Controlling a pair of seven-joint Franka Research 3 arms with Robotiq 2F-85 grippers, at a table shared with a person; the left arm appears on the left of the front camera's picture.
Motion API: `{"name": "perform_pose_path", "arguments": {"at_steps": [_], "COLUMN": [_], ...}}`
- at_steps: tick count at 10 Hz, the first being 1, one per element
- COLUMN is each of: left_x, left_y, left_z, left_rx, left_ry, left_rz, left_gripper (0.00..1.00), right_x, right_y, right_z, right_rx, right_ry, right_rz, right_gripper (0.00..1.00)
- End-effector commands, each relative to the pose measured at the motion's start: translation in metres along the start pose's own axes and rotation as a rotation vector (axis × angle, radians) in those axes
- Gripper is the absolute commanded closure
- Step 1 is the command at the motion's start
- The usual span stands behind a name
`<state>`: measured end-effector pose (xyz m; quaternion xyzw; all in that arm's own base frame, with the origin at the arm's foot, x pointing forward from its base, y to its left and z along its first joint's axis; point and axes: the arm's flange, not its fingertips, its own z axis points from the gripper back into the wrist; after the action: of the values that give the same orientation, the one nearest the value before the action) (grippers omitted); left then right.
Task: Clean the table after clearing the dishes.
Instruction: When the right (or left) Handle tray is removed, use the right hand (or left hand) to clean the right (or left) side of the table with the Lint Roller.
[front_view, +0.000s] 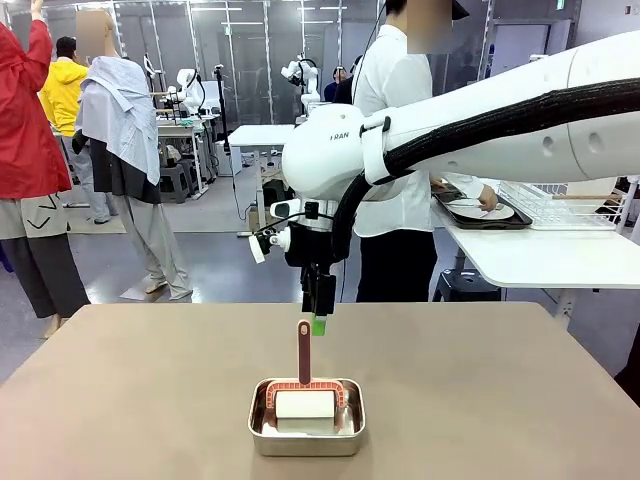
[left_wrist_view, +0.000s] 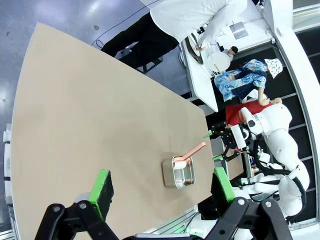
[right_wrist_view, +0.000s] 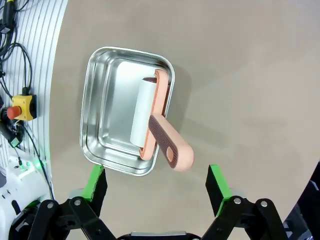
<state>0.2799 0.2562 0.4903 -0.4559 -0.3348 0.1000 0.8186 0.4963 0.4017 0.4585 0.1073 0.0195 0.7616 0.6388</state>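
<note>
Tabletop first: the taupe surface lies bare from left to right, apart from a steel pan near the middle of its near edge. In the pan a lint roller rests with its pinkish handle tilted up over the far rim. Clearing looks done; cleaning has not yet begun. The right gripper hangs just above the handle's tip, jaws spread wide and empty, so picking up the roller seems the step in hand. The dishes show at far right, a white plate on a dark tray on the white side table, where a person tends them. The left gripper hovers well above the table, wide open, holding nothing.
</note>
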Motion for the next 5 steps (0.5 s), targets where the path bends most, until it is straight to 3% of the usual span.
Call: {"name": "perform_pose_path", "arguments": {"at_steps": [1, 5], "left_x": [0.000, 0.000], "left_y": [0.000, 0.000], "left_z": [0.002, 0.002], "left_rx": [-0.003, -0.003], "left_ry": [-0.009, -0.009], "left_rz": [-0.002, -0.002], "left_gripper": [0.00, 0.00], "right_x": [0.012, 0.015], "right_y": [-0.009, -0.019], "right_z": [-0.013, -0.030], "right_rx": [0.041, 0.086], "right_ry": [0.023, 0.042], "right_rz": [-0.045, -0.054], "right_gripper": [0.00, 0.00]}}
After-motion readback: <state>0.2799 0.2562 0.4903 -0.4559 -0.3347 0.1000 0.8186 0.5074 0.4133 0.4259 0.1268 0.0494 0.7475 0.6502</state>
